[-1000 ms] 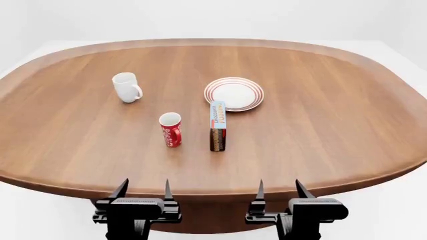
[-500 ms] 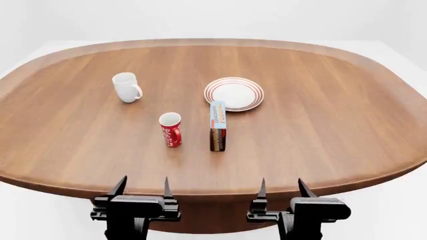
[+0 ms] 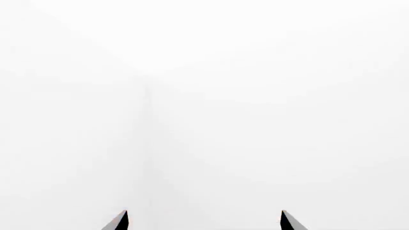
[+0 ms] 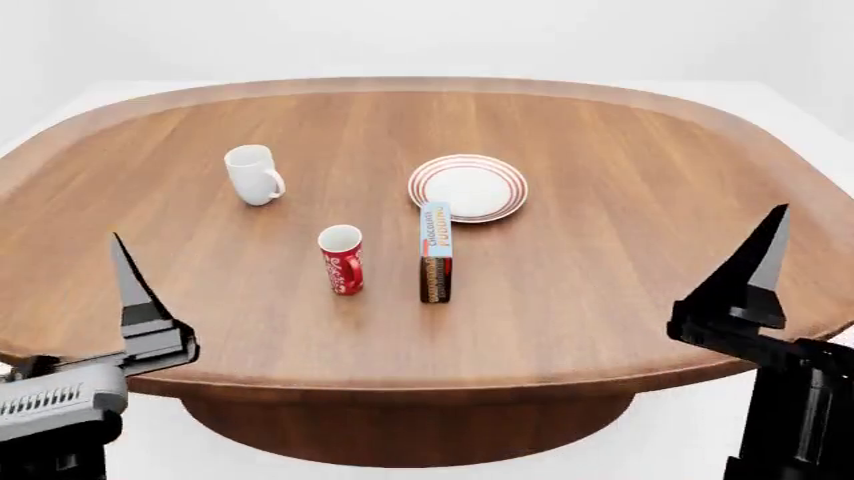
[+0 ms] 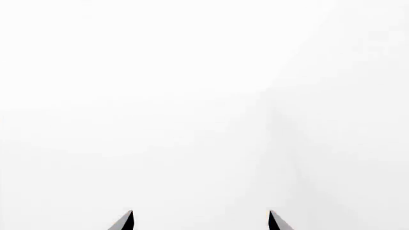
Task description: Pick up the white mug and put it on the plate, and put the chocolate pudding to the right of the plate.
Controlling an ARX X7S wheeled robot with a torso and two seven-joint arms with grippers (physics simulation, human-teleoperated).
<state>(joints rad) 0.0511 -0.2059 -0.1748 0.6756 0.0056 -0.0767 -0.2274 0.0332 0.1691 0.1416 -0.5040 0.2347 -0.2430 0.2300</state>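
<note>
The white mug (image 4: 254,174) stands upright at the table's far left, its handle turned to the right. The plate (image 4: 469,187) lies empty near the middle. The chocolate pudding (image 4: 435,250) lies as a slim carton just in front of the plate, its far end at the rim. My left gripper (image 4: 124,262) is raised at the table's near left edge, pointing up. My right gripper (image 4: 771,240) is raised at the near right edge. Both wrist views show only white walls, with the left gripper (image 3: 204,218) and the right gripper (image 5: 200,218) open and empty.
A red-and-white printed cup (image 4: 342,259) with a handle stands left of the carton, between it and the mug. The oval wooden table (image 4: 627,280) has bare wood to the right of the plate. White floor and walls surround it.
Both grippers have swung out from the front centre to the table's near left and right edges, risen and turned side-on. The objects on the table have not moved.
</note>
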